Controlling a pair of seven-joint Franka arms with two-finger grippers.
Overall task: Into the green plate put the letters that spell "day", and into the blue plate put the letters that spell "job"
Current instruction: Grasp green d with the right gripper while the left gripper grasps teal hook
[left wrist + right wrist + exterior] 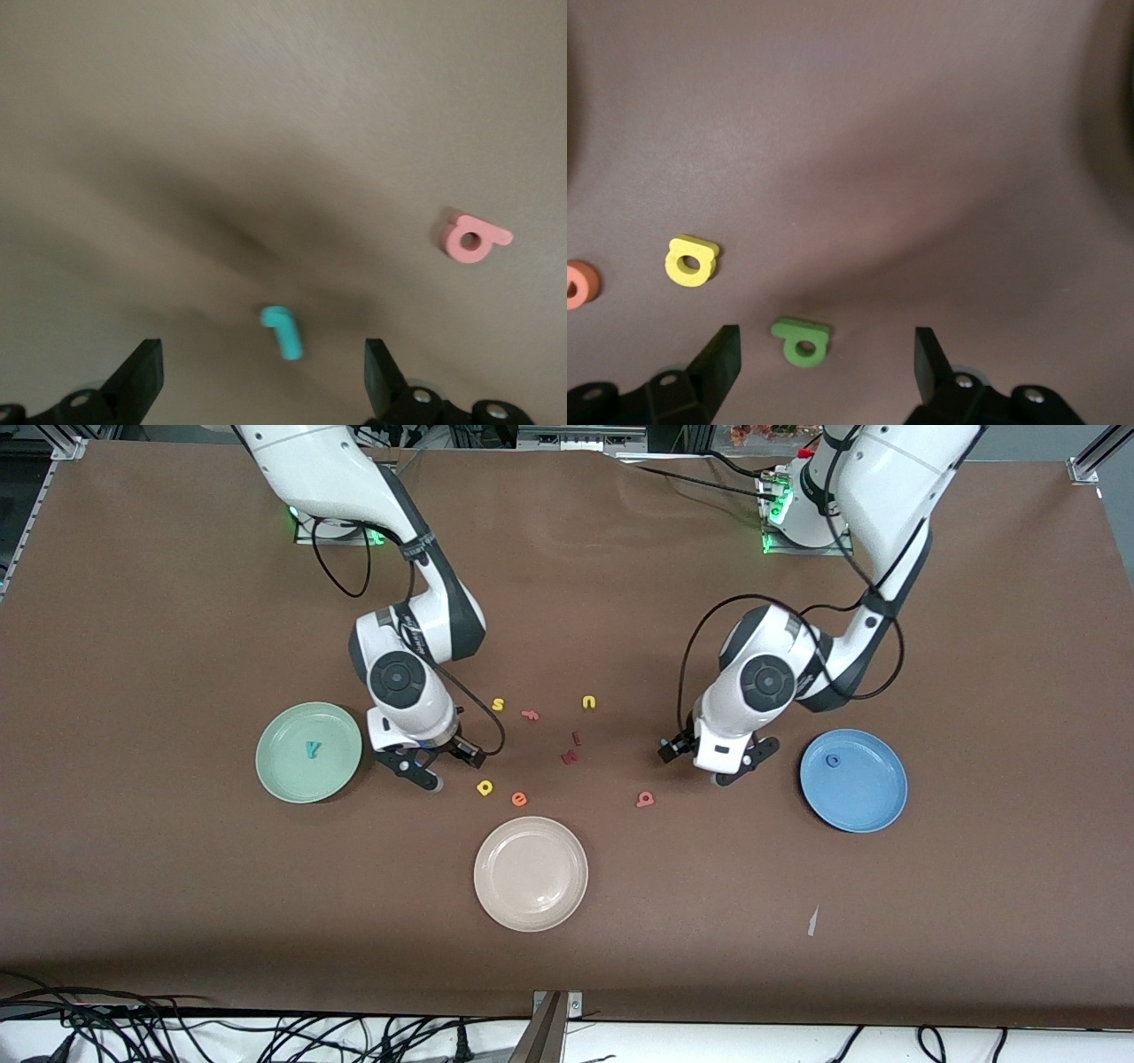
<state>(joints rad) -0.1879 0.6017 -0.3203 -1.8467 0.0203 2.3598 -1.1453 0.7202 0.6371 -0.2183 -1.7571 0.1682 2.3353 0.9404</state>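
The green plate (276, 737) holds the teal y (311, 749); the blue plate (877, 802) holds the blue o (833, 761). My right gripper (440, 768) (826, 354) is low over the table beside the green plate, open, with the green d (802, 341) lying between its fingers, untouched. The yellow a (485, 786) (691, 261) lies close by. My left gripper (719, 766) (261, 354) is low beside the blue plate, open, the teal j (283, 330) on the table between its fingers. The salmon b (645, 799) (476, 239) lies apart. The d and j are hidden in the front view.
A beige plate (496, 841) sits nearer the camera. An orange e (519, 799) (578, 283) lies by the a. A yellow s (498, 704), pink f (530, 715), yellow u (589, 702) and dark-red letters (571, 748) lie between the arms.
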